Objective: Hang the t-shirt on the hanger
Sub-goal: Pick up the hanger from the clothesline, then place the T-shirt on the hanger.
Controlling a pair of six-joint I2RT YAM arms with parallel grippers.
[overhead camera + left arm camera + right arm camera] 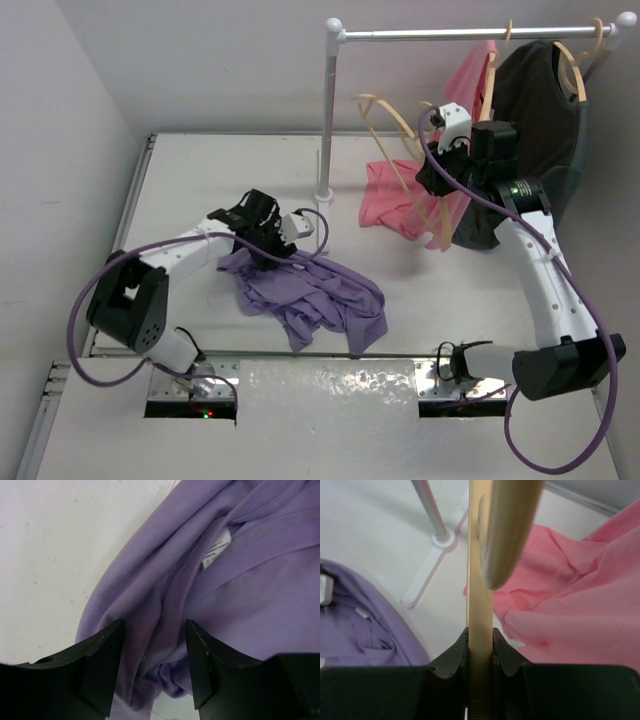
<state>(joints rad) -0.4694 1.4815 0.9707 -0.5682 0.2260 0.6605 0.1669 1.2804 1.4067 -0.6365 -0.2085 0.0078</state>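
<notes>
Across the top external view the white table (200, 180) takes up most of the frame, with a metal clothes rack (327, 120) standing toward its far side, the rail running off to the right. On that rail, at the right end, a dark shirt (540, 110) hangs on a wooden hanger, and just left of it a pink garment (385, 195) hangs down, its lower part bunched on the table near the rack's foot. Nearer the arms, left of centre, the t-shirt (320, 295) lies crumpled in a loose lavender heap flat on the table, right beside the rack's foot. Up in front of the pink garment, off the table, is the hanger (480, 605), tan and curved; the right gripper (480, 635) is clamped on one of its arms, both fingers pressed against the wood with no gap showing. The left gripper (154, 630) is low over the left end of the t-shirt with its fingers (102, 655) spread apart, one on each side of a raised fold of cloth and not closed on it. A small white label (216, 550) shows at the collar seam, just beyond that fold.
</notes>
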